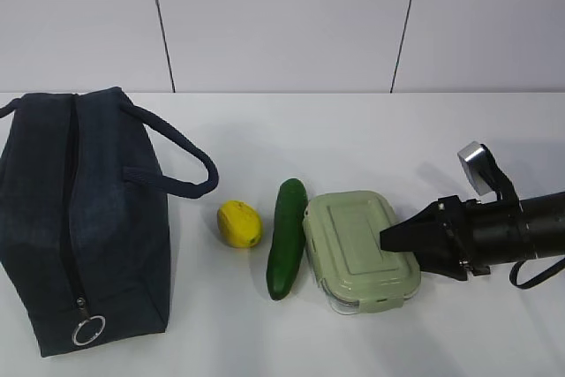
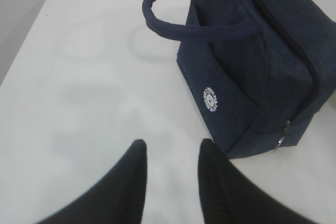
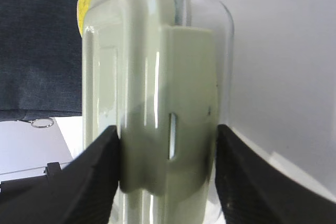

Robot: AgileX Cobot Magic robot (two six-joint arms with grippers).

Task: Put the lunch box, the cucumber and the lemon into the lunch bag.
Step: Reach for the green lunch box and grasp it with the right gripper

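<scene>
The lunch box (image 1: 357, 245), with its pale green lid up, lies on the white table right of the cucumber (image 1: 286, 237) and the lemon (image 1: 239, 223). The navy lunch bag (image 1: 79, 218) stands at the left, its zipper looking closed. My right gripper (image 1: 388, 237) is at the box's right end. In the right wrist view this gripper (image 3: 167, 140) is shut on the lunch box (image 3: 152, 77), one finger on the lid and one on the clear base. My left gripper (image 2: 173, 148) is open and empty over bare table, near the bag (image 2: 252, 77). It is out of the exterior view.
The bag's loop handle (image 1: 181, 161) reaches toward the lemon. Its metal ring pull (image 1: 88, 330) hangs at the near end. A grey panelled wall (image 1: 282, 15) stands behind the table. The table's left edge (image 2: 26, 40) shows in the left wrist view.
</scene>
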